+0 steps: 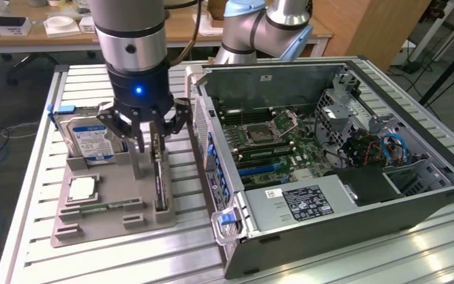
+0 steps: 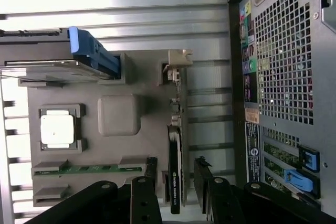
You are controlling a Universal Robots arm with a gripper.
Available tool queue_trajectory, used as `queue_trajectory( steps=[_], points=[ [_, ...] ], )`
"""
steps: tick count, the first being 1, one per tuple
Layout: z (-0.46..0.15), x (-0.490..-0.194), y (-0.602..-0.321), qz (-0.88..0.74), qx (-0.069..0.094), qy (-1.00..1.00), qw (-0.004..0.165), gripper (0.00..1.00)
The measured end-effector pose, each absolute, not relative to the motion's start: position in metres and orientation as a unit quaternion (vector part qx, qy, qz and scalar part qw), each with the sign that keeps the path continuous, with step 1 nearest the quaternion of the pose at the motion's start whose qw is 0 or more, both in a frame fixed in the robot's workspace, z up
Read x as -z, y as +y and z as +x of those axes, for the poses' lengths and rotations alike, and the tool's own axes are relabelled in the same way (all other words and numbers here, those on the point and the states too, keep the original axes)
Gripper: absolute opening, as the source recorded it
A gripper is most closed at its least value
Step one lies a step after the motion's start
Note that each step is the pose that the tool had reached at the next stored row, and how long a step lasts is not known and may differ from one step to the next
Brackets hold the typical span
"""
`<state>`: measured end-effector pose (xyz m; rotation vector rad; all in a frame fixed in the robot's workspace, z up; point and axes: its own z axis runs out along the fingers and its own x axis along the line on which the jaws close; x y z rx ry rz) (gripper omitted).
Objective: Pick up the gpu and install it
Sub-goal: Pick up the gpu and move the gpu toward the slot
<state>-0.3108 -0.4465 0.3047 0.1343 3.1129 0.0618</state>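
The gpu point(image 1: 162, 190) stands on edge in a slot of the grey holder tray point(image 1: 109, 223). It is a thin green card with a black cooler. In the wrist view the gpu point(image 2: 174, 182) runs lengthwise, and its silver bracket point(image 2: 179, 59) is at the end away from the camera. My gripper point(image 1: 148, 168) is lowered over the card and is open. One finger stands on each side of it. In the wrist view the gripper point(image 2: 175, 161) straddles the cooler end, with a small gap showing between each black finger point(image 2: 151, 182) and the card.
The tray also holds a hard drive point(image 1: 91, 139) with a blue-white label, a square processor point(image 1: 81, 189) and a memory strip point(image 1: 104, 207). The open computer case point(image 1: 416, 204) lies close on the exterior view's right, motherboard point(image 1: 282, 148) exposed. Its rear panel point(image 2: 283, 77) borders the tray.
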Motion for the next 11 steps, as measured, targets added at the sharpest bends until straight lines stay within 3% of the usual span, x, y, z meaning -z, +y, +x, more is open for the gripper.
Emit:
queue_trajectory(
  steps=[5, 8, 11],
  points=[
    [-0.3106, -0.3043, -0.4467, 0.043, -0.02, 0.999, 0.013, 0.42],
    [-0.3106, -0.302, -0.4467, 0.043, -0.02, 0.999, 0.013, 0.55],
    [-0.3106, -0.2972, -0.4467, 0.043, -0.02, 0.999, 0.013, 0.55]
  ],
)
